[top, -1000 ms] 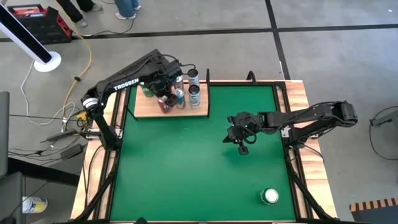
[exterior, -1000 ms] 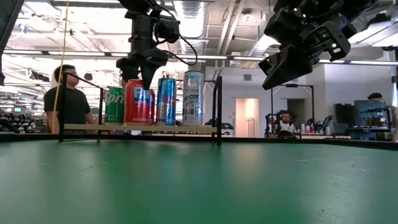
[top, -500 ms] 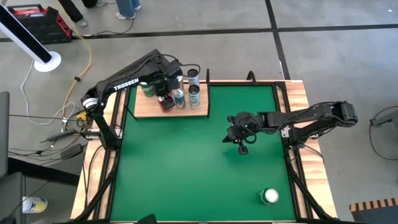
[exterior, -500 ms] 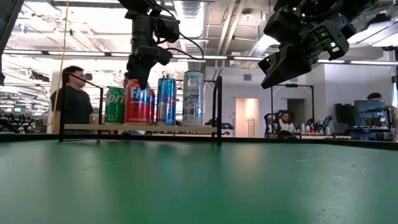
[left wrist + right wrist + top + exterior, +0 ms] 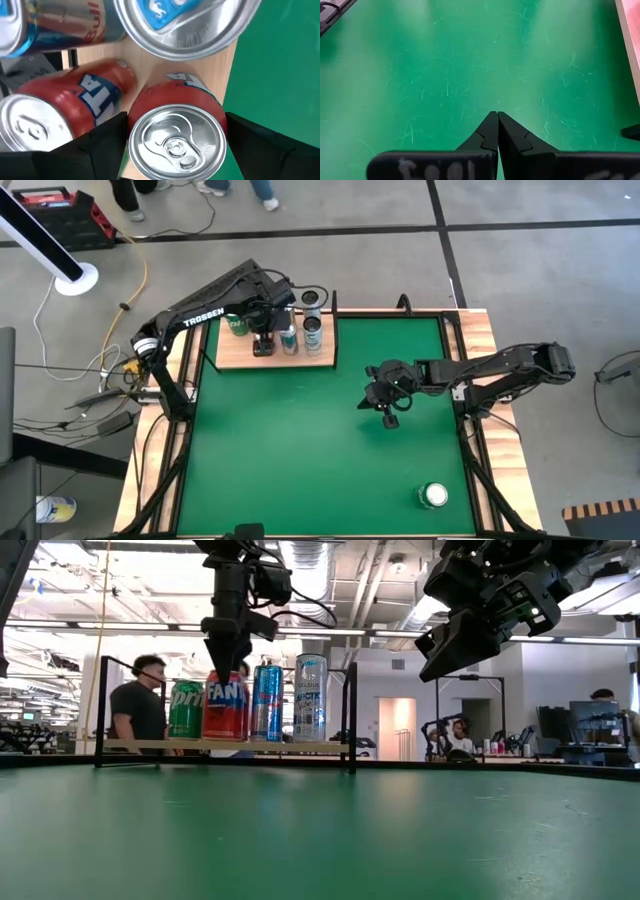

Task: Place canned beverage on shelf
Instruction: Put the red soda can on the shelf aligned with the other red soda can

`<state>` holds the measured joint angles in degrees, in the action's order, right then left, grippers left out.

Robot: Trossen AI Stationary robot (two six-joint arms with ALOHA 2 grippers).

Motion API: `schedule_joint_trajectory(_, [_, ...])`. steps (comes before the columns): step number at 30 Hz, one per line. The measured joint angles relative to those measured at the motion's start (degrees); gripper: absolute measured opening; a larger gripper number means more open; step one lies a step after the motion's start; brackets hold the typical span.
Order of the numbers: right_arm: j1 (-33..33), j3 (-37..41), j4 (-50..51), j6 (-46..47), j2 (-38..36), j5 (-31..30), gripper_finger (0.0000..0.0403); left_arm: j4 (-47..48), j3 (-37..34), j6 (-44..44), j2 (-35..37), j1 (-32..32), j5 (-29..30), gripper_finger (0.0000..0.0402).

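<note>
the shelf (image 5: 240, 356) sits at the table's far left corner to take the cans; the red fanta can (image 5: 225, 705) stands there in the row, and the left gripper (image 5: 226, 652) grips it by the top, turning it; the right gripper (image 5: 388, 415) waits shut mid-table.

Two dark jointed metal arms, white "TROSSEN" lettering along the left arm (image 5: 203, 314), black cables looped near its wrist, possibly matte finish
</note>
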<state>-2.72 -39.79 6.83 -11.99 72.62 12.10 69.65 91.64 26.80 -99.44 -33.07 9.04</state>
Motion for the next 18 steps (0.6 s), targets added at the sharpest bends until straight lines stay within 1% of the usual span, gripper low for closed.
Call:
schedule_joint_trajectory(5, [0.0, 0.0, 0.0, 0.1, 0.0, 0.0, 0.0027, 0.0, 0.0, 8.5, 0.0, 0.0, -0.7, 0.0294])
schedule_joint_trajectory(9, [0.0, 0.0, 0.0, 0.1, 0.0, 0.0, 0.0027, -0.2, 0.0, 12.9, 0.0, 0.0, -2.5, 0.0294])
schedule_joint_trajectory(18, [0.0, 0.0, 0.1, 0.1, 0.0, 0.0, 0.0027, 0.0, 0.0, 13.8, 0.0, 0.0, -3.0, 0.0295])
